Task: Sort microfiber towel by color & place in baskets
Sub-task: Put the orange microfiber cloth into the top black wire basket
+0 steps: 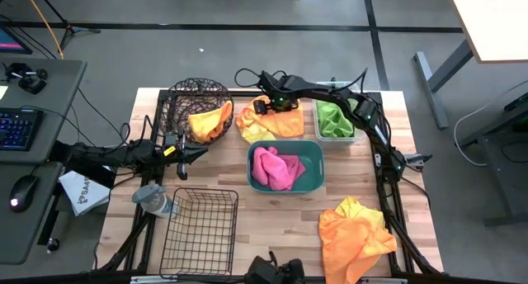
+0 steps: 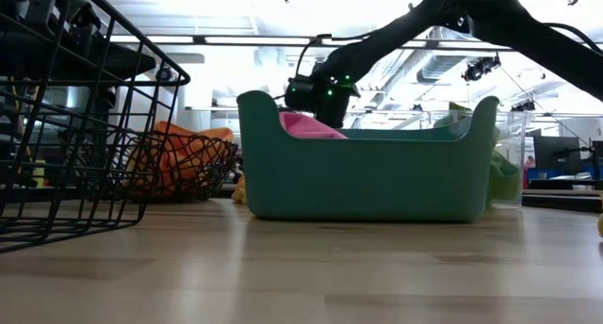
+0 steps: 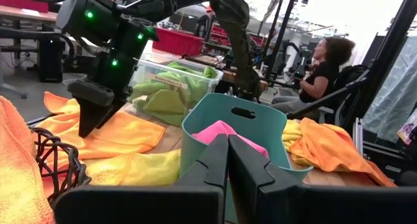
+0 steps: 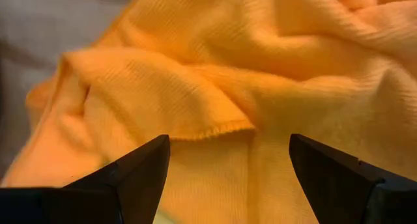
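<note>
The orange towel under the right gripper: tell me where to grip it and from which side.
Grip the raised fold with the hemmed edge on the orange towel, coming straight down from above. The towel lies loosely crumpled on the table between the round wire basket and the clear bin, and the right gripper hangs open astride that ridge, so closing there should probably pinch it.

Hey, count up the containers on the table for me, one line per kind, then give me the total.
Round dark wire basket: 1
Rectangular black wire basket: 1
Teal plastic tub: 1
Clear plastic bin: 1
Total: 4 containers
</note>
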Robot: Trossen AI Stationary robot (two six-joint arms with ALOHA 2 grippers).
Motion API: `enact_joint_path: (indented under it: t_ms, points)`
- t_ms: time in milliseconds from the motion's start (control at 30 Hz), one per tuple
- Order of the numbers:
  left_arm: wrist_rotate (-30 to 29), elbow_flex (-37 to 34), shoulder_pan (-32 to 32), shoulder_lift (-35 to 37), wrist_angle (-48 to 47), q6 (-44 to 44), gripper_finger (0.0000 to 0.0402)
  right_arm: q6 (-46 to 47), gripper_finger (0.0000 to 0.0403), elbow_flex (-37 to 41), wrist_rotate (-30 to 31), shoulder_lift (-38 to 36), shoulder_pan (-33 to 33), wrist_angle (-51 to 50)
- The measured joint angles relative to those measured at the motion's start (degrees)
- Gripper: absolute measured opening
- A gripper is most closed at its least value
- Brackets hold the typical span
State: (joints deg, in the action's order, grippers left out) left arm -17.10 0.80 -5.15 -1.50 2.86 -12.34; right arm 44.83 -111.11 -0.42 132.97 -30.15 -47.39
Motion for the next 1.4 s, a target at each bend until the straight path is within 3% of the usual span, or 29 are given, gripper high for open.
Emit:
enact_joint_path:
  t_ms: [167,267,433,567,967,1167,1400]
  points:
    - [0.0,0.0,0.0,0.0,0.0,0.0,0.0,1.6,0.0299,0.2,0.5,0.7,-0.2,2.3]
    - [0.0,0.0,0.0,0.0,0.0,0.0,0.0,1.8,0.0263,0.2,0.0,2.0,-0.2,1.5]
    - [0.0,0.0,0.0,0.0,0.0,0.0,0.0,2.7,0.014,-0.3,-2.7,3.2,-0.3,2.2]
    - [0.0,0.0,0.0,0.0,0.0,0.0,0.0,-3.9,0.0021,-3.2,-0.2,2.3,-0.2,-1.7]
    - [0.0,0.0,0.0,0.0,0.0,0.0,0.0,-21.2,0.0008,-23.9,0.4,-8.9,2.1,-10.9]
    - [0.0,0.0,0.0,0.0,0.0,0.0,0.0,-24.2,0.0004,-18.9,-0.1,-20.1,7.3,-6.6]
    - [0.0,0.0,0.0,0.0,0.0,0.0,0.0,-25.3,0.0002,-18.5,-0.3,-24.5,17.9,-6.2]
